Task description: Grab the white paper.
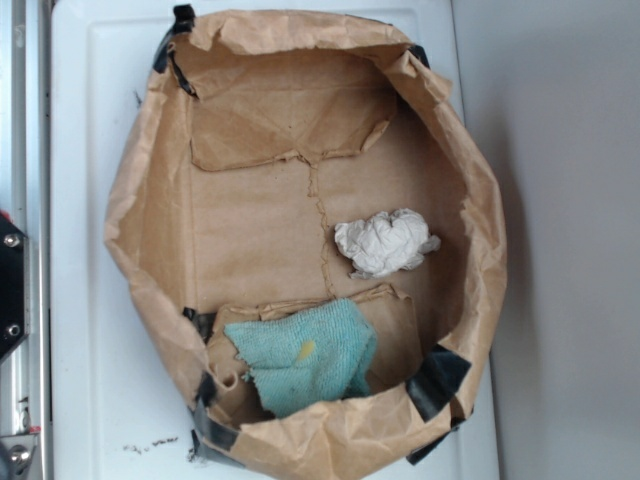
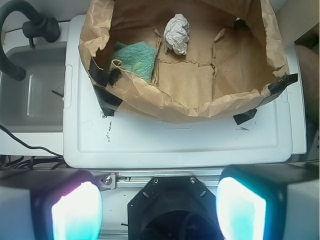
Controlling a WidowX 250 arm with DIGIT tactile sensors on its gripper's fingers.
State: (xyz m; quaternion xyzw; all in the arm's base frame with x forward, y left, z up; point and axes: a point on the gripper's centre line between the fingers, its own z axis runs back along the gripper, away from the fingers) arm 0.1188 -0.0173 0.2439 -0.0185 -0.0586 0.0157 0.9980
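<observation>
Gripper at bottom edge, fingers spread wide apart, nothing between them. Well ahead of it, brown bag sits open on white lid. Paper lies inside the bag, far ahead, slightly right of gripper centre. Teal cloth beside it, to its left, apart. Sink with black faucet ahead-left.

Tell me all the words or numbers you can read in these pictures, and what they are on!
There are none to read. The brown paper bag, the white paper and the teal cloth are all plain. The small dark marks on the white surface in front of the bag are only smudges, not letters.
</observation>
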